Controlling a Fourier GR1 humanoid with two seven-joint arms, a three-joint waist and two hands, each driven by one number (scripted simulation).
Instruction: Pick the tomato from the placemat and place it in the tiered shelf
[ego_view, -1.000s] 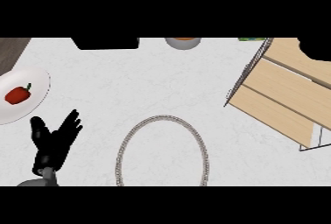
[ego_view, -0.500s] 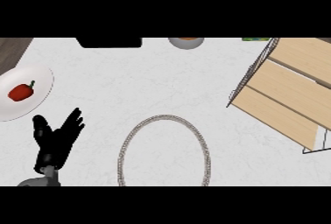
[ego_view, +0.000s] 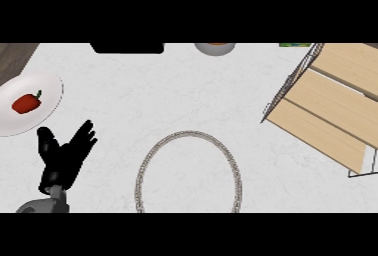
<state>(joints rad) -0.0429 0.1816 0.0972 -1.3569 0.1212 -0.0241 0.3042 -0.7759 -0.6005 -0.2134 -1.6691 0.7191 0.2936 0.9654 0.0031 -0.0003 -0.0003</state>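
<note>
A round white placemat (ego_view: 236, 170) with a grey braided rim lies on the counter at the lower middle; nothing sits on it and no tomato shows anywhere. The wooden tiered shelf (ego_view: 332, 105) with a wire frame stands at the right. My left hand (ego_view: 65, 155) rests open at the lower left, fingers straight and pointing up, well left of the placemat. My right hand is out of view.
A white plate (ego_view: 46, 85) at the left edge carries a red pepper (ego_view: 26, 103). A grey bowl (ego_view: 215, 48) and a black object (ego_view: 127, 47) sit along the back edge. Something green (ego_view: 294, 45) shows behind the shelf.
Everything in view has slid a little rightward and the view sits slightly differently; the left hand keeps its open pose.
</note>
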